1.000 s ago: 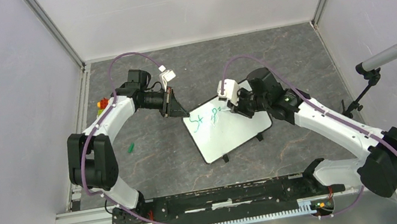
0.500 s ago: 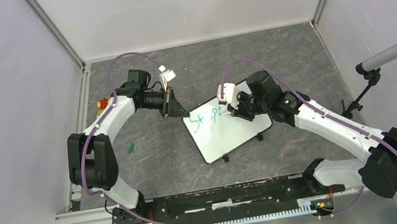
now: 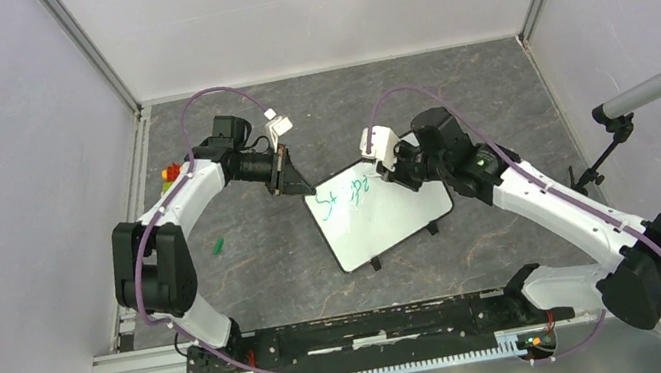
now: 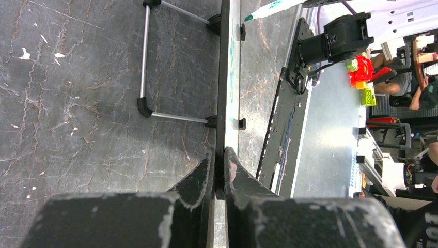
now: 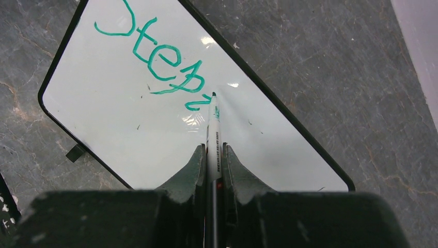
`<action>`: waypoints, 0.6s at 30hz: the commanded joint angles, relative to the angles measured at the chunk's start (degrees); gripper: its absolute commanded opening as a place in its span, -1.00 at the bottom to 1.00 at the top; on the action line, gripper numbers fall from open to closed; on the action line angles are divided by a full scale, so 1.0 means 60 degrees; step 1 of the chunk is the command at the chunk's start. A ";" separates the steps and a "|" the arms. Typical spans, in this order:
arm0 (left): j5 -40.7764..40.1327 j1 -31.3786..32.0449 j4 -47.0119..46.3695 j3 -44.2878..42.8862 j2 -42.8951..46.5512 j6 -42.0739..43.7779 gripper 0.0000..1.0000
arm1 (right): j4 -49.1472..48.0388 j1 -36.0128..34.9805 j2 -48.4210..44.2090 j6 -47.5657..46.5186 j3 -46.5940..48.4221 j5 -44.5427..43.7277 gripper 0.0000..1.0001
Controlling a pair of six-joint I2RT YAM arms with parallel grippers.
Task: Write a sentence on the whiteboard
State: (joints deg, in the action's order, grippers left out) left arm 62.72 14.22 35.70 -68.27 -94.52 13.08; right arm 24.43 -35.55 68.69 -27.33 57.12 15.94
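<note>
The whiteboard [image 3: 385, 223] lies tilted on the dark table, white with a thin black frame. My left gripper [image 3: 305, 189] is shut on its far left corner; in the left wrist view the whiteboard [image 4: 222, 77] is a dark edge-on strip pinched between the fingers of the left gripper [image 4: 219, 163]. The sentence [image 5: 155, 57] is one line of green handwriting running toward the marker tip, also visible from above as the sentence [image 3: 349, 194]. My right gripper [image 5: 213, 152] is shut on a white marker [image 5: 214, 129] whose tip is just off the whiteboard [image 5: 129, 134] near the last green stroke. From above the right gripper [image 3: 389, 177] hovers over the board's far edge.
A small green cap [image 3: 217, 245] lies on the table left of the board. Red and yellow blocks [image 3: 169, 173] sit by the left wall. A microphone stand [image 3: 613, 127] reaches in from the right wall. The board's wire stand [image 4: 146, 57] juts out behind it.
The right gripper has shifted slightly toward the far side with the marker, and the green writing has gained strokes. The left arm has not moved.
</note>
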 commanded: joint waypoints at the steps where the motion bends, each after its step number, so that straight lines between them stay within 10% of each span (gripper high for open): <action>1: -0.0331 0.0077 0.0077 -0.0135 -0.0142 0.0486 -0.95 | -0.0281 0.0007 0.0139 0.0000 0.0512 -0.0081 -1.00; 18: -0.0358 0.0077 0.0083 -0.0121 -0.0147 0.0497 -0.95 | -0.0199 0.0007 0.0179 -0.0117 0.0171 -0.0413 -1.00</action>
State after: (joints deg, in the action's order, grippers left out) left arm 62.61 14.22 35.70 -68.27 -94.52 13.10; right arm 23.90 -35.57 70.96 -27.35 57.84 14.28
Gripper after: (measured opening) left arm 0.121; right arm 0.162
